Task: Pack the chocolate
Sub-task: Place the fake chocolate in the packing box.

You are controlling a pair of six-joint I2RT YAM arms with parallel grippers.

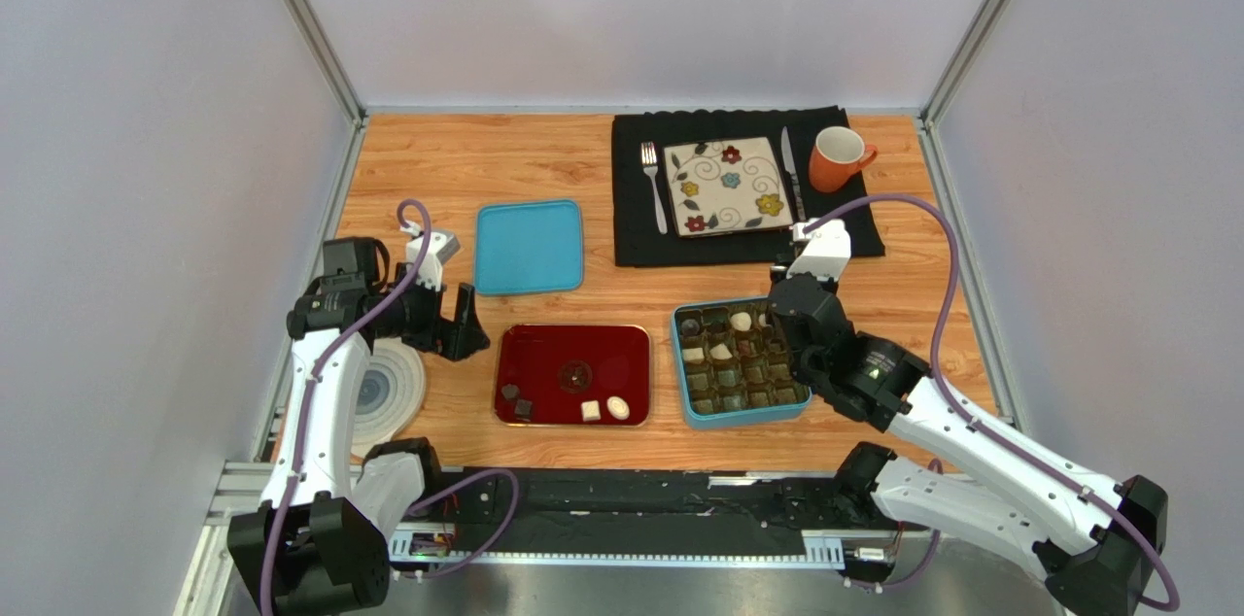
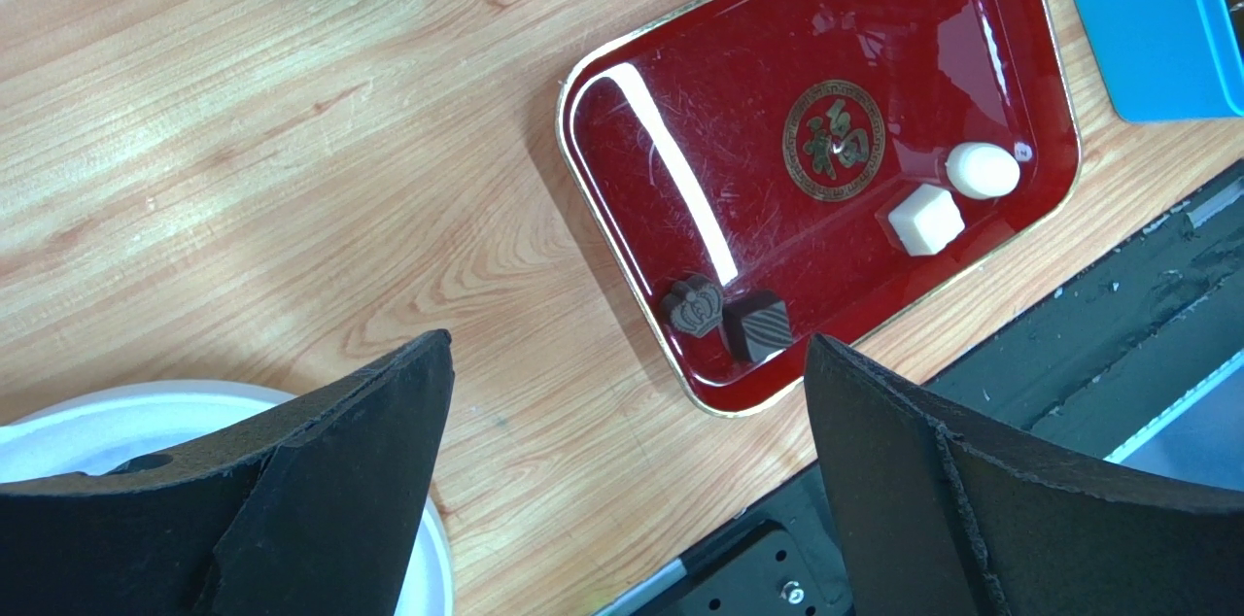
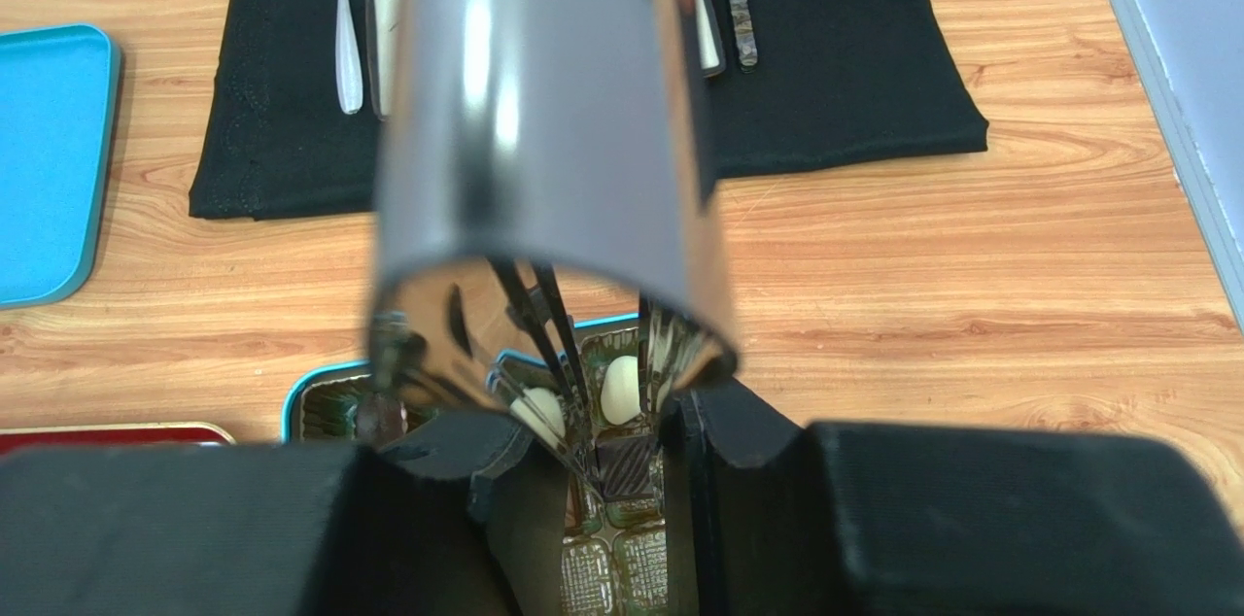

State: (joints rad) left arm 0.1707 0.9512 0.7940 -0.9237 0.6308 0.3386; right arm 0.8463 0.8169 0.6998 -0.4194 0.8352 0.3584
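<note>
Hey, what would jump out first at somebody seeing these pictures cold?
The glossy red tray at the table's near edge, with four chocolates left on it. Right of it sits a blue compartment box, partly filled, and the right tool holds shiny metal tongs over it, filling that wrist view.

You ran this session in a robotics lab cell, not a home. Bare pale panel walls (image 1: 643,4) framed by aluminium posts (image 1: 304,19) boxed in a wooden tabletop (image 1: 438,164). Your left arm (image 1: 329,383) and right arm (image 1: 964,427) stood on a metal rail (image 1: 628,551) at its near edge, trailing purple cables (image 1: 949,281). A black placemat (image 1: 635,230) with fork (image 1: 653,179), knife (image 1: 790,167), flowered plate (image 1: 727,185) and orange mug (image 1: 837,157) lay at the far side.
</note>
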